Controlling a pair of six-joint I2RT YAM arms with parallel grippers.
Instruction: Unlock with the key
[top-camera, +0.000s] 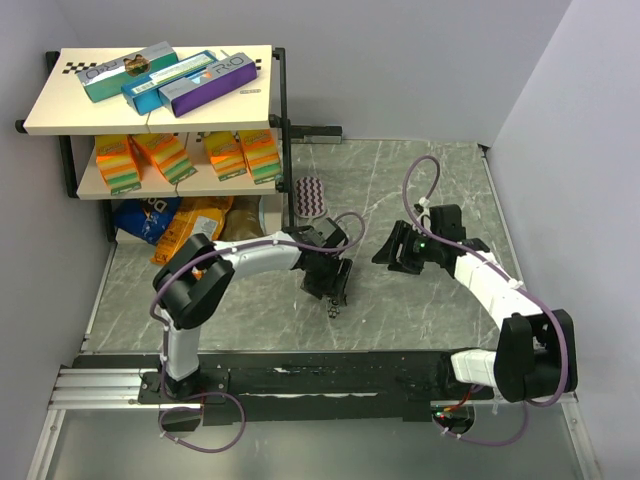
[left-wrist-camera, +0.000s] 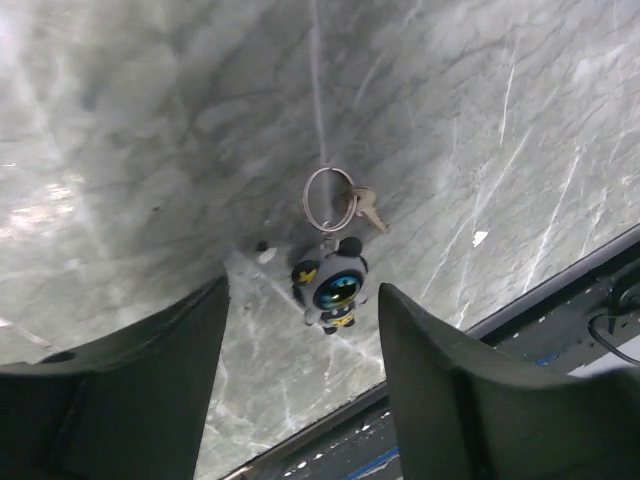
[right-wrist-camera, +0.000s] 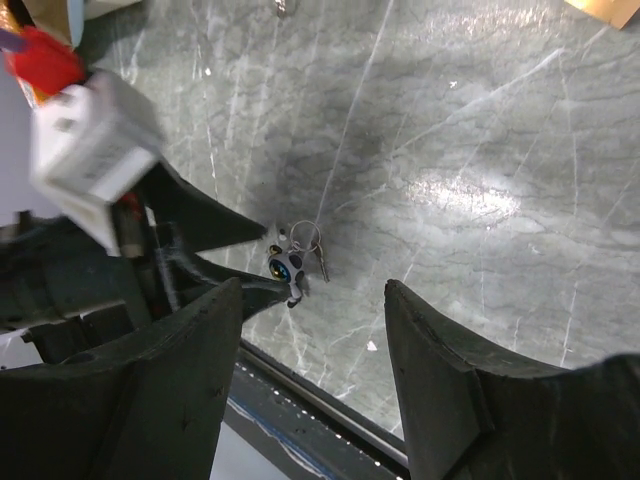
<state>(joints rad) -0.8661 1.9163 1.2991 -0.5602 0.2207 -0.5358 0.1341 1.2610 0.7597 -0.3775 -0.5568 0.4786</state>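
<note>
Key (left-wrist-camera: 368, 209) lies flat on the marble table (top-camera: 420, 190), about mid-table and a little toward the near edge. It hangs on a thin wire ring (left-wrist-camera: 328, 198). A small round charm (left-wrist-camera: 331, 290) with a blue face is joined to the same ring, on the near side of it. Key points to the right of the ring. All three rest on the marble; nothing lifts them.

Left gripper (top-camera: 335, 290) is low over the key set, jaws spread wide and empty. In its wrist view the charm sits in the gap between the two fingers (left-wrist-camera: 150, 390), with ring and key just beyond the tips. From the right wrist view one left fingertip is just beside the charm; contact cannot be told.

Right gripper (top-camera: 392, 255) hangs to the right of the left one, apart from it and tilted toward the key. Its jaws are also released, grasping nothing.

Far left: a two-tier shelf (top-camera: 55, 110) with boxes (top-camera: 170, 75) on top. A black rail (top-camera: 330, 375) runs along the near edge, carrying both arm bases.
</note>
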